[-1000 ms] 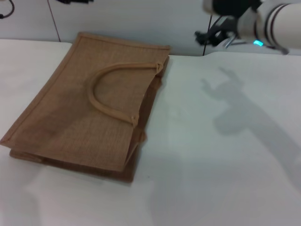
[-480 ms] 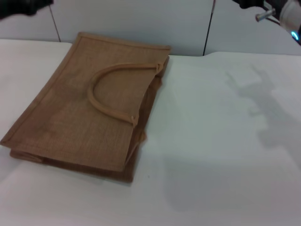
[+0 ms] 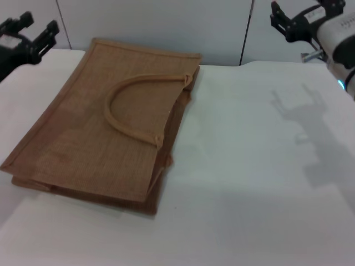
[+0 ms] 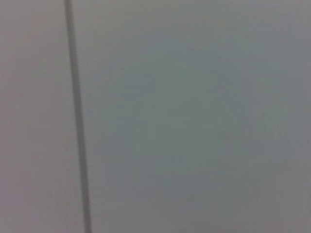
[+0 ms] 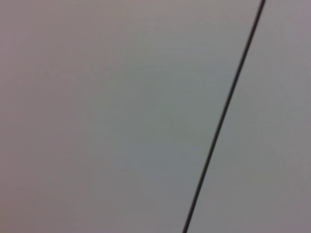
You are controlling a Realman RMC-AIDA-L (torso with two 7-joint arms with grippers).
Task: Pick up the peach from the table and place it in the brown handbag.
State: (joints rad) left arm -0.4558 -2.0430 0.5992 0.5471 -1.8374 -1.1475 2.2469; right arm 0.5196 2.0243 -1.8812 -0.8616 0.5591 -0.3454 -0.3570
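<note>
Tan-brown woven jute handbag point(image 3: 105, 124) lies flat on the white bench point(image 3: 255, 177), filling the left half of the head view, its arched handle uppermost. No peach shows anywhere. The left gripper point(image 3: 32, 33) hangs at the upper left edge, jaws parted and empty, left of the bag's far corner. The right gripper point(image 3: 285, 19) sits at the upper right, jaws apart, holding nothing. Half a second ago both were nearly out of frame. Bare bench spreads right of the bag. Both wrist views show only wall.
</note>
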